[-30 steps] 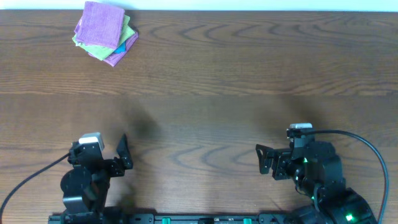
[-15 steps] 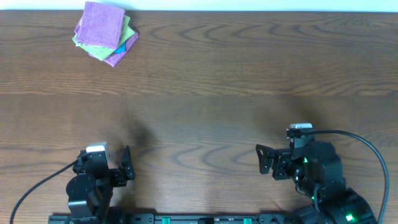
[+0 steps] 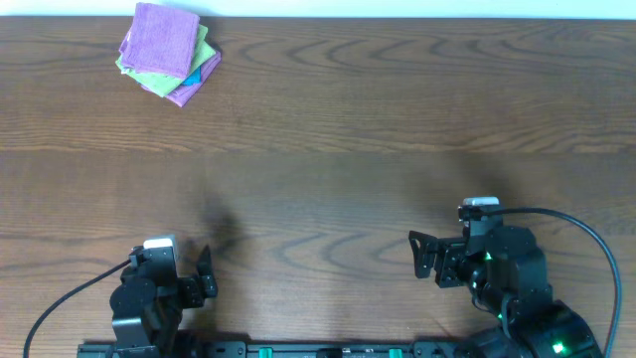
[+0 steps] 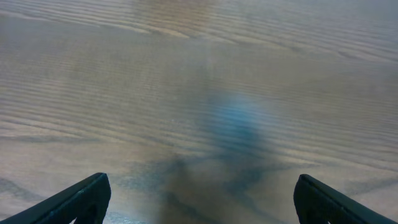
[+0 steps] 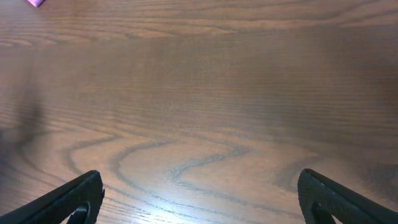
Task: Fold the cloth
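Observation:
The lilac-purple cloth (image 3: 159, 38) lies folded on top of a small stack of cloths at the table's far left corner; no tag shows. My left gripper (image 3: 205, 274) is open and empty, low over bare wood near the front edge, far from the cloth; its wrist view (image 4: 200, 190) shows only blurred wood between the fingertips. My right gripper (image 3: 421, 257) is open and empty at the front right; its wrist view (image 5: 200, 183) shows bare wood.
Under the lilac cloth lie a lime-green cloth (image 3: 149, 78), a bit of blue, and an orchid-purple cloth (image 3: 185, 92). A pink corner of the stack (image 5: 34, 2) shows at the top left of the right wrist view. The wooden table (image 3: 338, 139) spans the view.
My left arm has drawn back toward the table's front edge, its gripper staying open. The right arm and the stack of cloths have not moved.

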Controlling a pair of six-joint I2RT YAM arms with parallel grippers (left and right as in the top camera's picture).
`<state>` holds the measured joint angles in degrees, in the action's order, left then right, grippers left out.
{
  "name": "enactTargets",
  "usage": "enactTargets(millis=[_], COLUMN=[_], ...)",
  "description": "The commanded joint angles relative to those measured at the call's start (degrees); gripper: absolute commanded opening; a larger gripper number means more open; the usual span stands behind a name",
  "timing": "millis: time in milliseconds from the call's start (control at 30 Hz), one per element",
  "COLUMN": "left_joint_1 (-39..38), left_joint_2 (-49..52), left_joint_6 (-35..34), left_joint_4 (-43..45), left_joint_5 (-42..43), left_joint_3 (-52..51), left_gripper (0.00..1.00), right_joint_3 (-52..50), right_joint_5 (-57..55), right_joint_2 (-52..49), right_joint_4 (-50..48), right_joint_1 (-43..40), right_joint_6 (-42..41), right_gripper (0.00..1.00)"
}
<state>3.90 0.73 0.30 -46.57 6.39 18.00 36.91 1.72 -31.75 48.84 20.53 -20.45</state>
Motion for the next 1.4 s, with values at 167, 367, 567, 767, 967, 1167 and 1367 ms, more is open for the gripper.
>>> enactTargets(millis=[167, 367, 567, 767, 967, 1167, 1367], left_joint_1=[-0.31, -0.31, -0.31, -0.31, -0.31, -0.31, -0.31], left_joint_2=[-0.52, -0.52, -0.52, -0.52, -0.52, -0.52, -0.52], left_joint_6=[1.03, 1.03, 1.03, 1.03, 1.01, 1.01, 1.01], left_joint_4=[-3.13, -5.05, -7.69, -9.64, -10.43, -10.43, -10.40], left_joint_5=[-0.63, -0.63, -0.63, -0.66, -0.83, -0.83, -0.83], left_joint_3=[-0.28, -0.28, -0.26, -0.26, -0.28, -0.26, -0.26], left_gripper=[0.95, 0.95, 0.95, 0.95, 0.95, 0.95, 0.95], right_joint_3=[-0.13, -0.13, -0.13, -0.13, -0.13, -0.13, -0.13], right_joint_5=[0.20, 0.20, 0.20, 0.20, 0.20, 0.20, 0.20], right_joint_2=[0.26, 0.26, 0.26, 0.26, 0.26, 0.26, 0.26], right_joint_4=[0.07, 0.09, 0.09, 0.09, 0.09, 0.09, 0.09], right_joint_1=[-0.31, -0.31, -0.31, -0.31, -0.31, -0.31, -0.31], right_joint_6=[-0.74, -0.74, -0.74, -0.74, -0.74, -0.74, -0.74], right_gripper=[0.99, 0.99, 0.99, 0.99, 0.99, 0.99, 0.99])
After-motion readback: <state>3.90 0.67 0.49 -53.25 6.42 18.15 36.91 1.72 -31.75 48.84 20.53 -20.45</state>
